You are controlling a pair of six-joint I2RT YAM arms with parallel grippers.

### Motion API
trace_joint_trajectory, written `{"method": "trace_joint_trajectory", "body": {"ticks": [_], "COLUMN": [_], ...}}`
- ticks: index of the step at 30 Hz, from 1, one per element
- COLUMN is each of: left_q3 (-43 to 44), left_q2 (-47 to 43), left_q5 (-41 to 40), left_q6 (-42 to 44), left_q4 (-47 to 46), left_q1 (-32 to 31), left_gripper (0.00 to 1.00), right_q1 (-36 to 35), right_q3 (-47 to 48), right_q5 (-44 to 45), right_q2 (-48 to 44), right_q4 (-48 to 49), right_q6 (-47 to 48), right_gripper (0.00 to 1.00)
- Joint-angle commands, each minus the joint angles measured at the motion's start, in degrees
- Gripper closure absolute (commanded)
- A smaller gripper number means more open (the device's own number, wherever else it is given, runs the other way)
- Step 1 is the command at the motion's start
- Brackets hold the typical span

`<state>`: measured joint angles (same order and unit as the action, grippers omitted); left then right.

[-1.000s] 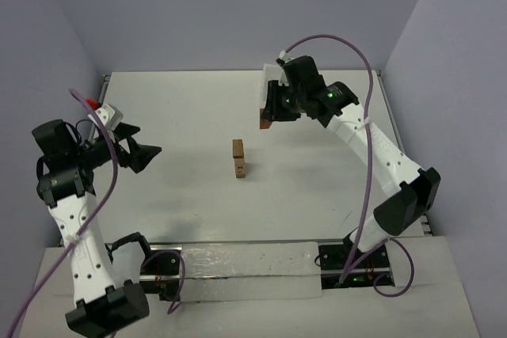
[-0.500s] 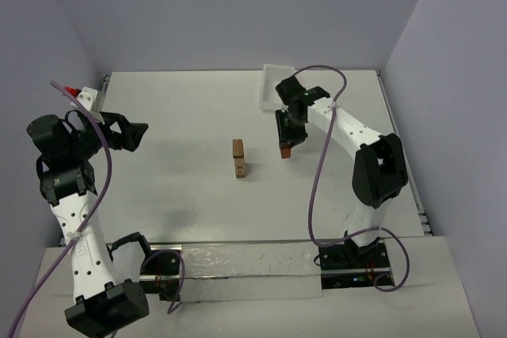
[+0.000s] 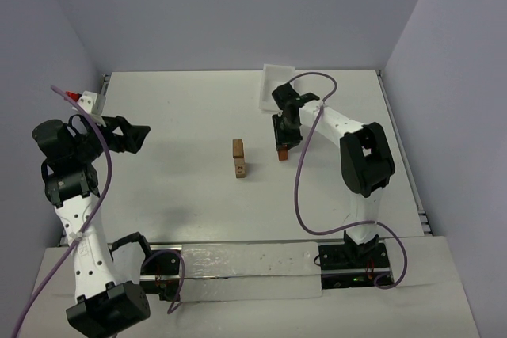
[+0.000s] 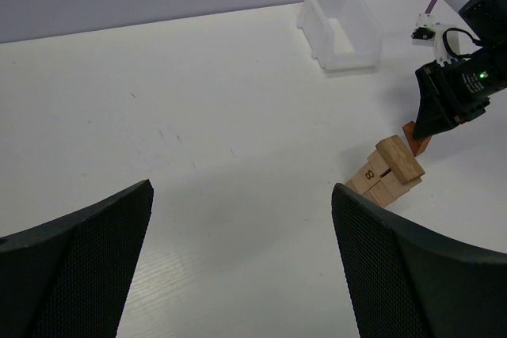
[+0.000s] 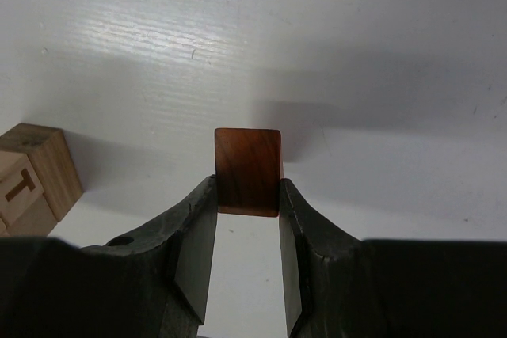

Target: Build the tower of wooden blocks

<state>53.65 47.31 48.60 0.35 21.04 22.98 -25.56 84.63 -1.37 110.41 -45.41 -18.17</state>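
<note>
The wood block tower [image 3: 238,158] is a short stack of light tan blocks in the middle of the table; it also shows in the left wrist view [image 4: 390,170] and at the left edge of the right wrist view [image 5: 32,178]. My right gripper [image 3: 282,150] is shut on a reddish-brown block [image 5: 248,170], held low over the table just right of the tower; the block also shows in the top view [image 3: 281,152] and left wrist view [image 4: 417,142]. My left gripper [image 3: 141,134] is open and empty, raised at the far left.
A white rectangular tray [image 3: 272,89] stands at the back of the table behind the right arm, also seen in the left wrist view [image 4: 341,26]. Purple cables hang from both arms.
My right gripper has carried the reddish-brown block from near the tray down towards the tower's right side. My left gripper has swung a little to the left.
</note>
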Motion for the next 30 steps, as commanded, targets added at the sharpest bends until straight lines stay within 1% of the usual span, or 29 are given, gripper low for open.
{"method": "trace_joint_trajectory", "body": {"ticks": [1,4,8,13,17,20,22,26,30], "left_q3": [-0.2,-0.2,-0.5,-1.6,-2.2,-2.6,-3.2,-3.5,-3.5], "left_q2": [-0.8,-0.7,-0.7,-1.1,-1.3,-1.8,-2.5,-2.7,-2.7], "left_q5": [0.6,0.9,1.2,1.3,1.4,1.5,1.4,1.6,1.8], "left_q6": [-3.1,-4.0,-4.6,-6.0,-6.4,-6.2,-6.0,-6.1,-6.2], "left_q4": [-3.8,-4.3,-4.6,-5.8,-6.3,-6.5,-6.8,-6.8,-7.1], "left_q1": [0.2,0.2,0.2,0.3,0.2,0.2,0.2,0.2,0.2], "left_gripper": [0.01,0.01,0.01,0.01,0.01,0.01,0.01,0.01,0.01], "right_q1": [0.4,0.4,0.3,0.3,0.3,0.3,0.3,0.1,-0.1], "right_q3": [-0.3,0.0,-0.6,-2.2,-4.6,-7.1,-9.5,-12.7,-15.2], "right_q5": [0.9,1.3,3.2,3.0,1.7,1.7,0.3,0.7,1.3], "right_q2": [1.5,2.8,3.6,3.3,1.9,0.5,-0.6,-2.6,-4.5], "right_q4": [5.1,5.8,7.5,9.9,14.1,16.8,19.3,22.9,26.4], "right_q6": [-0.6,-0.8,-1.1,-1.8,-1.5,-1.2,-1.2,-0.5,1.0], "right_gripper": [0.99,0.95,0.83,0.71,0.64,0.55,0.47,0.42,0.42]}}
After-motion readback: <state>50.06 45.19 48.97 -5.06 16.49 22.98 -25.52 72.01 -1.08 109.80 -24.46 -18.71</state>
